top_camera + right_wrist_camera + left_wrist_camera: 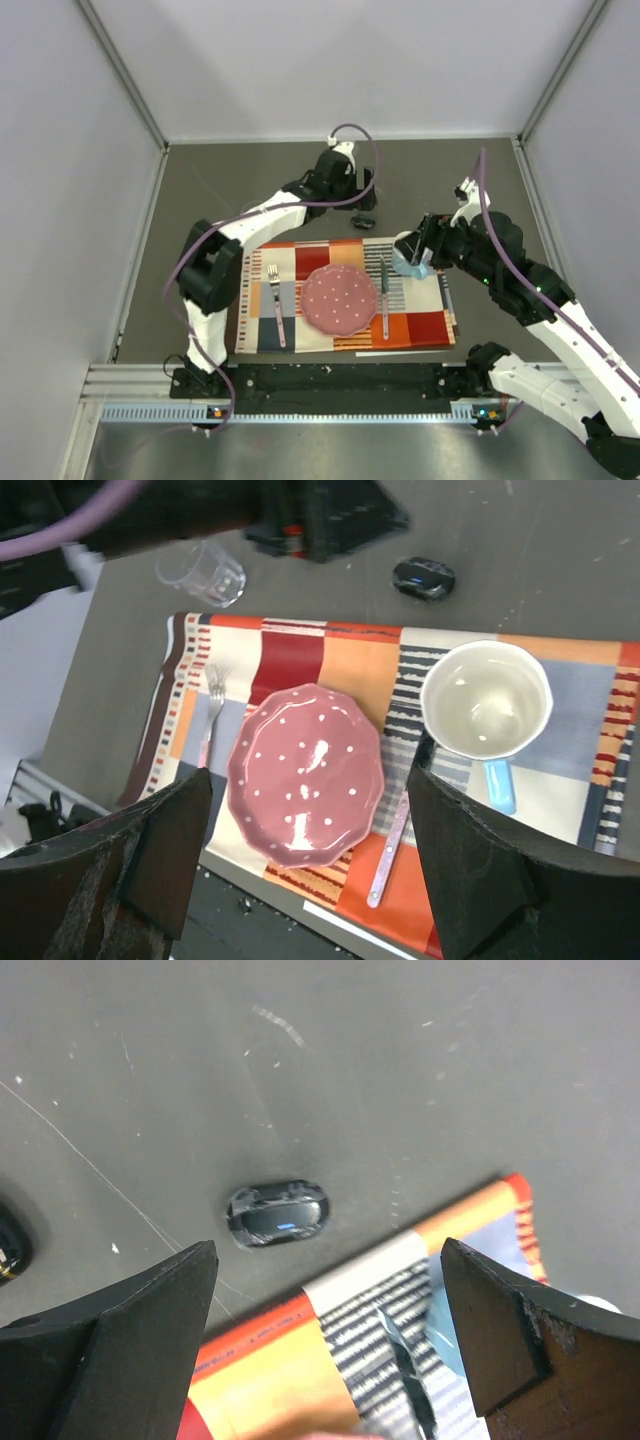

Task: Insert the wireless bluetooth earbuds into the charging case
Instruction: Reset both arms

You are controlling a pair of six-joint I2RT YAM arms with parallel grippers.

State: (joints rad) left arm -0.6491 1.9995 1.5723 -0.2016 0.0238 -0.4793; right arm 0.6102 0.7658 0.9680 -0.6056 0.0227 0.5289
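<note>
Left claw [328,1300] and right claw [308,820] both apart over scratched grey table [400,1060], pale walls [60,200]

No text, brand, number or sign is readable in any view; faint marks along the placemat [262,1352] edge are too blurred.

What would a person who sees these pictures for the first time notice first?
The bright patchwork placemat on the dark table, with a pink dotted plate in its middle, draws the eye first. Next comes the small black case lying just beyond the mat, with the left gripper open above it.
</note>
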